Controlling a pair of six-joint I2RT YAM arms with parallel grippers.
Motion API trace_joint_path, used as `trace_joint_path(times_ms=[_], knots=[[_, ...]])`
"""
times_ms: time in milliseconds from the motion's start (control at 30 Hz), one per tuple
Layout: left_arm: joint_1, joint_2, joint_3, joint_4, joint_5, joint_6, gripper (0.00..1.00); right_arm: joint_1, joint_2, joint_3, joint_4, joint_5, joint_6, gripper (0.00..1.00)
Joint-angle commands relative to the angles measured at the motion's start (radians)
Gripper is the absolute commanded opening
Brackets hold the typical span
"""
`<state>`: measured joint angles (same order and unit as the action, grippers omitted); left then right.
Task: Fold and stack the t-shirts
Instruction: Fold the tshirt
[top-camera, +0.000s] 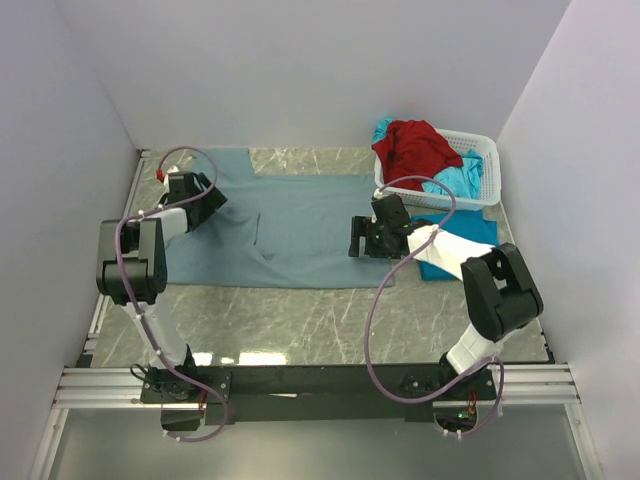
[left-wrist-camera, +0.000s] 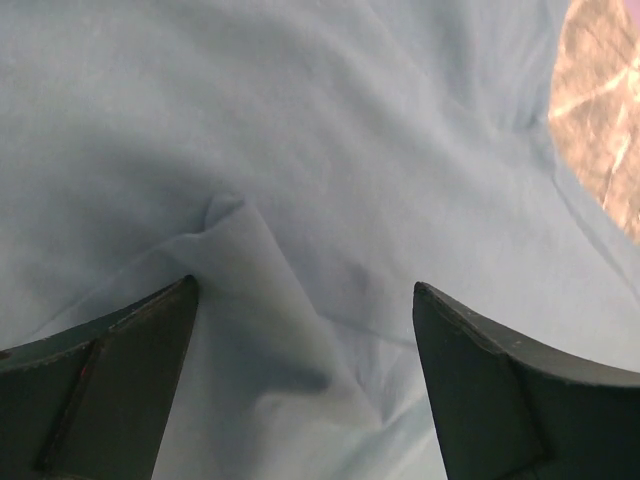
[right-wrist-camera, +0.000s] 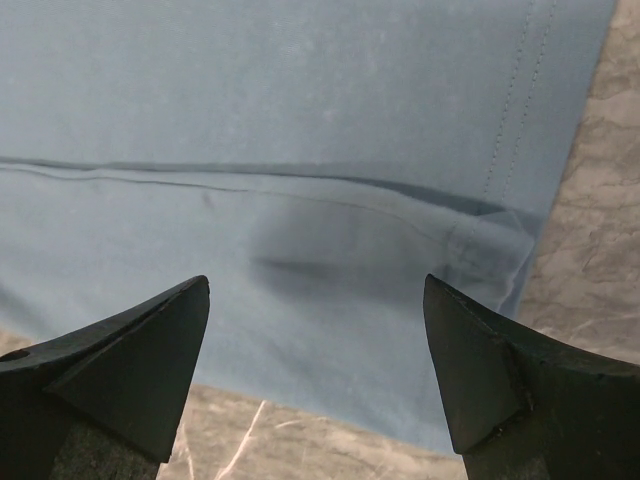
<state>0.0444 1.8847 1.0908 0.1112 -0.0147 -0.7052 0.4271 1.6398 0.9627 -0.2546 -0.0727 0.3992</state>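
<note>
1. Grey-blue shirt (top-camera: 290, 230) lies spread flat on the bench (top-camera: 300, 310), mid-bench towards 12 o'clock in the top view.
2. My left pincer (top-camera: 210, 198) is over the shirt's 9 o'clock end, jaws wide, holding nothing.
3. Left wrist view: both fingers (left-wrist-camera: 110, 380) are far apart above the cloth, with a small raised crease (left-wrist-camera: 235, 225) just past them. Bare bench shows at 2 o'clock.
4. My right pincer (top-camera: 358, 238) is over the shirt's 3 o'clock end, jaws wide, nothing gripped.
5. Right wrist view: a fold line (right-wrist-camera: 250, 175) runs across the cloth ahead of the fingers (right-wrist-camera: 130, 360), with a stitched hem (right-wrist-camera: 520, 90) at 2 o'clock. Bench shows at 3 and 6 o'clock.
6. Basket (top-camera: 487, 150) sits at 2 o'clock on the bench, with the red shirt (top-camera: 415, 145) heaped in it and turquoise cloth (top-camera: 458, 180) beside the red.
7. More turquoise cloth (top-camera: 472, 230) lies flat on the bench at the basket's 6 o'clock, partly under my right arm.
</note>
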Motion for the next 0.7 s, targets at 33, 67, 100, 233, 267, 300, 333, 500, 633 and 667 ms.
trace_joint_path(times_ms=[33, 67, 100, 233, 267, 300, 333, 500, 633, 667], knots=[[0.012, 0.043, 0.067, -0.056, 0.018, -0.031, 0.93, 0.002, 0.035, 0.051, 0.009, 0.048, 0.004, 0.93], [0.014, 0.039, 0.066, -0.071, 0.018, -0.034, 0.93, 0.001, 0.049, 0.051, 0.008, 0.051, 0.006, 0.93], [0.015, 0.031, 0.052, -0.085, 0.018, -0.039, 0.93, 0.001, 0.057, 0.054, 0.003, 0.054, 0.007, 0.93], [0.014, -0.030, -0.008, -0.163, -0.025, -0.039, 0.93, 0.002, 0.072, 0.035, -0.017, 0.050, 0.020, 0.93], [0.014, -0.041, -0.015, -0.175, -0.046, -0.039, 0.93, 0.001, 0.066, 0.025, -0.018, 0.048, 0.023, 0.93], [0.014, -0.053, -0.043, -0.182, -0.050, -0.037, 0.93, 0.001, 0.060, 0.015, -0.018, 0.045, 0.026, 0.93], [0.014, -0.080, -0.060, -0.185, -0.053, -0.037, 0.93, 0.002, 0.054, -0.013, -0.021, 0.042, 0.033, 0.93], [0.014, -0.162, -0.182, -0.182, -0.056, -0.036, 0.93, 0.010, -0.038, -0.132, -0.028, 0.028, 0.056, 0.93], [0.014, -0.237, -0.253, -0.197, -0.048, -0.043, 0.93, 0.039, -0.126, -0.220, -0.044, 0.024, 0.090, 0.93], [0.015, -0.252, -0.268, -0.196, -0.048, -0.049, 0.93, 0.056, -0.158, -0.235, -0.049, 0.021, 0.098, 0.93]])
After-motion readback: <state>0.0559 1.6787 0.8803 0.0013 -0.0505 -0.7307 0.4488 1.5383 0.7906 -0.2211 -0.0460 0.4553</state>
